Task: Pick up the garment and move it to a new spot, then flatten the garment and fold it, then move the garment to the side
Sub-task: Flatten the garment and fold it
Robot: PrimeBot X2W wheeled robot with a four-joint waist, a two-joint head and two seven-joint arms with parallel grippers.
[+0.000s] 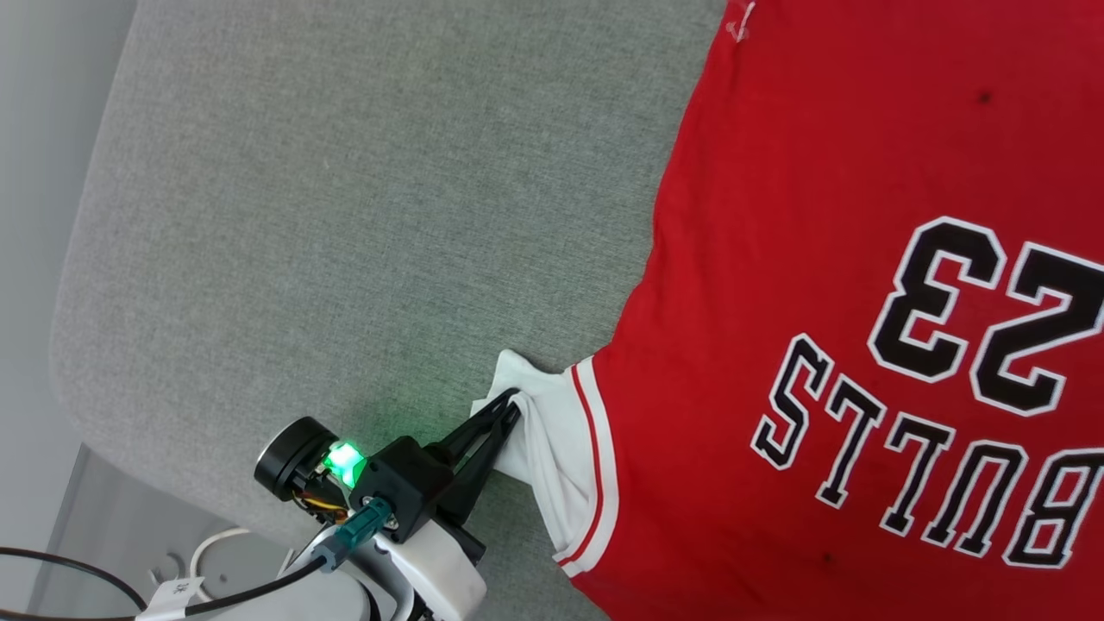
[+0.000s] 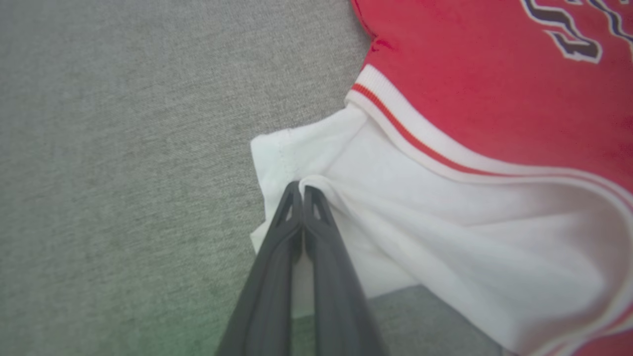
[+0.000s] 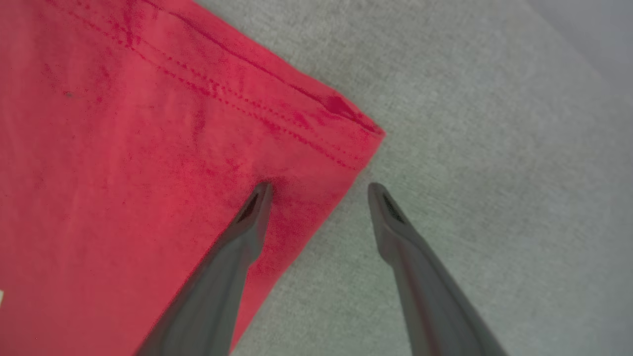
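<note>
Nearest the head camera, at about 7 o'clock in its view, the left gripper (image 1: 515,398) is pinched tight on the white sleeve (image 1: 552,435) of the garment (image 1: 819,259). The left wrist view shows its two dark fingers (image 2: 277,257) pressed together, with a fold of the sleeve cloth caught between the tips.

The garment lies spread on a grey fabric surface (image 1: 345,216) and takes up the 3 o'clock side of the head view. Its black, white-edged "BULLS" lettering (image 1: 927,461) and the number 23 (image 1: 992,315) read upside down. A thin red stripe (image 1: 595,448) edges the sleeve where it meets the red body. The sleeve bunches towards 9 o'clock, away from the body.

In the right wrist view the right gripper (image 3: 319,187) stands wide apart and holds nothing. One fingertip (image 3: 257,198) is over the red cloth just inside the side edge. The other is over bare grey fabric. The stitched hem corner (image 3: 366,131) lies at about 1 o'clock from the tips. Whether the first tip touches the cloth, I cannot tell.

A green light (image 1: 345,461) glows on the left wrist, and a black cable (image 1: 259,585) trails towards 8 o'clock.
</note>
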